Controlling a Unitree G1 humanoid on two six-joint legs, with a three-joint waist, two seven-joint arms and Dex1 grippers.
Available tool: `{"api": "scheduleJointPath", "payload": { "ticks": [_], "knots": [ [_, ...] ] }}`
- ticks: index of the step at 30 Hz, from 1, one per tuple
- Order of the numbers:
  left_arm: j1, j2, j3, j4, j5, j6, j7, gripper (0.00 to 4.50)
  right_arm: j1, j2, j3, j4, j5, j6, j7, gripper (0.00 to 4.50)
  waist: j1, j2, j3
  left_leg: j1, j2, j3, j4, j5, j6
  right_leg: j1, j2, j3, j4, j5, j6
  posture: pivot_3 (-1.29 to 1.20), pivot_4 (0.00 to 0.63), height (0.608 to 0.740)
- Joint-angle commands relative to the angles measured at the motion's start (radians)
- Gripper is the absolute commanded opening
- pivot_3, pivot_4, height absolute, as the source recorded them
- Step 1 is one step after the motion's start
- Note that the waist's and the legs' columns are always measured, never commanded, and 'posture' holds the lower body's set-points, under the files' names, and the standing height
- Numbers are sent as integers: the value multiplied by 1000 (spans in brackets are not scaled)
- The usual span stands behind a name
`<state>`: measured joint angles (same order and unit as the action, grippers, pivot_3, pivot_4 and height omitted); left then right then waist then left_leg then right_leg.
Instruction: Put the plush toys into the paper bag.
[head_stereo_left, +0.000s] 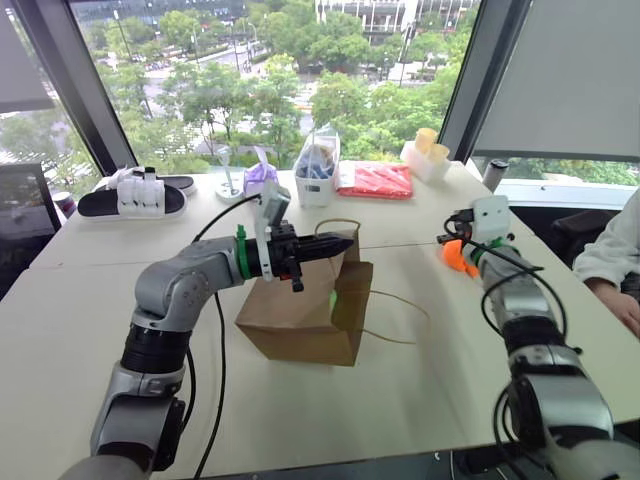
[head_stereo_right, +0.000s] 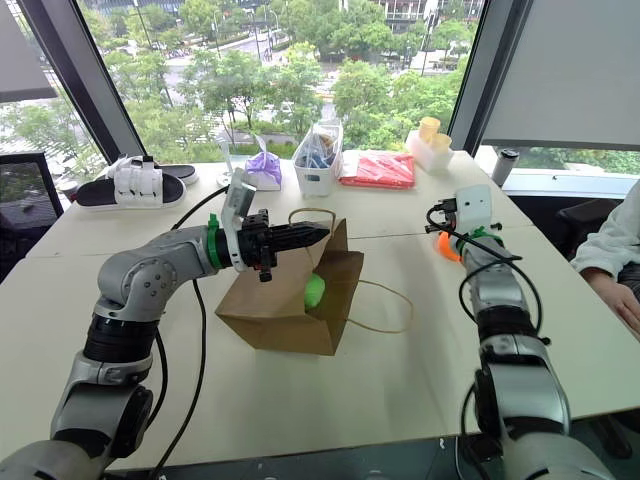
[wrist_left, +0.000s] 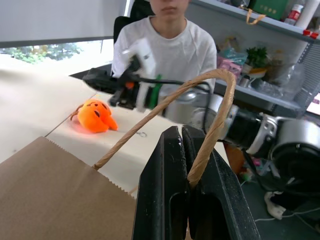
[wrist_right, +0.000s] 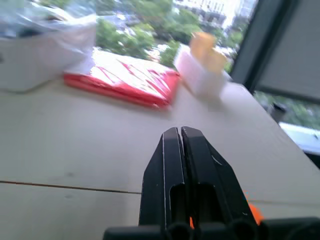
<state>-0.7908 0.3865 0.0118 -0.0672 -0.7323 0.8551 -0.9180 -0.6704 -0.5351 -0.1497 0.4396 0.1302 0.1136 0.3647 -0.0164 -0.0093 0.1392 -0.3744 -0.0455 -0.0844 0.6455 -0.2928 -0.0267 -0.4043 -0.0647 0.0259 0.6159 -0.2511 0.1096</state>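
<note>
The left hand is held level over the bag, pointing toward the right arm, its two fingers pressed together on a cord handle of the bag. In the left wrist view the cord loops up out of the closed fingers and runs down to the brown paper edge below them. The bag lies under and just in front of this hand on the bench, its mouth turned toward the right arm, with the second handle lying loose on the bench surface beyond the mouth. The green toy sits inside the mouth, just below the left hand's fingertips.

The right hand is raised above the bench well to the right of the bag, pointing away toward the window, its fingers shut flat against each other. A little orange shows at their base in the right wrist view, but whether they grip anything there cannot be told. The orange toy shows right beside this hand's wrist; in the left wrist view it lies on the bench under that arm.

Beyond the right hand lies a red packet.
</note>
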Motion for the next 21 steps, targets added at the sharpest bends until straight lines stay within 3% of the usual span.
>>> {"api": "scheduleJointPath", "payload": {
  "ticks": [1,3,5,7,14,17,21],
  "knots": [
    [-18,7,10,-7,-10,-21,-18,0,104,-48,-27,-346,128,172,117,44,2,0,0,0,0,0,0,0,0,0,0,0,0,0,0,0,150,740],
    [-26,9,8,10,-6,-26,-26,0,151,-78,-38,-407,97,228,89,44,2,0,0,0,0,1,1,0,0,0,0,0,-1,0,0,0,150,740],
    [-33,5,5,26,-1,-30,-32,0,143,-70,-69,-334,55,231,-1,44,1,0,0,1,0,2,2,-1,2,1,0,1,-2,0,0,0,150,740],
    [-38,-1,-1,36,4,-36,-34,0,100,-51,-62,-229,17,184,-54,802,2,0,0,3,0,3,2,-2,5,2,0,1,-2,0,0,0,150,740],
    [-47,-12,-2,37,5,-39,-24,0,-255,80,-7,394,-104,62,-295,4428,-21,0,0,2,2,4,0,1,-2,-1,1,2,-1,1,-2,0,150,740],
    [-40,-9,9,28,3,-39,-12,0,-376,96,-9,649,-128,12,-395,4473,-22,0,0,1,2,3,-2,1,-2,-2,1,1,-1,1,-2,0,150,740],
    [-27,-12,23,10,-8,-34,13,0,-446,112,48,820,-199,20,-454,4473,-24,0,0,-1,-1,2,-2,1,-2,-2,-2,1,-1,1,-2,0,150,740]
  ]
}}
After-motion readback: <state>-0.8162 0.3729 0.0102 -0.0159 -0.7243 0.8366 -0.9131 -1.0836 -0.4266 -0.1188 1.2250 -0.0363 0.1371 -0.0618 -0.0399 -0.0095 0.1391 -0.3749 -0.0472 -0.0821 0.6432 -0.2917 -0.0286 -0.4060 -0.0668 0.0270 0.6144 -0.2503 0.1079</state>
